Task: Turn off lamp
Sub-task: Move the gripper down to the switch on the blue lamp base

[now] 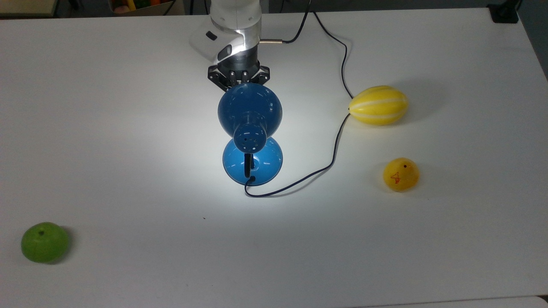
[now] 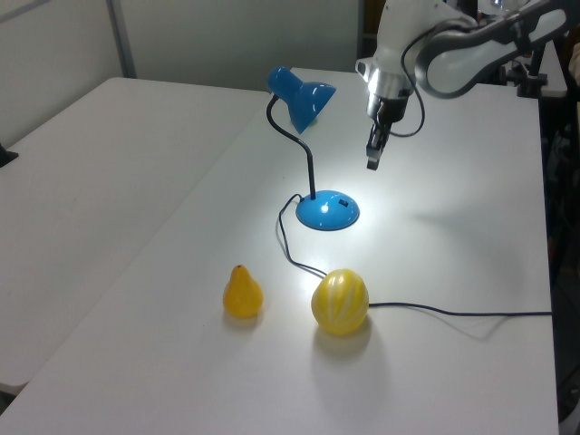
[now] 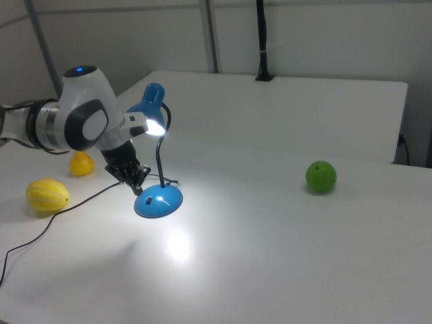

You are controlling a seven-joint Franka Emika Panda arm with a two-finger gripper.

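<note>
The lamp [image 2: 313, 136] stands lit mid-table, its base [image 2: 327, 210] carrying a small dark switch. The gripper [image 2: 372, 160] hangs just beside the base with jaws closed on nothing. The lamp looks light and glossy, probably prone to sliding, so a straight-down press on the switch suits it.

white table [image 1: 128, 107], pale wall panels [image 3: 324, 34]

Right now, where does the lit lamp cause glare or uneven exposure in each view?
Top view: the glossy blue desk lamp throws a bright pool on the white table, with the edges dimmer. Left view: the brightest patch lies around the lamp's base. Right view: the bulb glares white under the shade, near the gripper.
</note>
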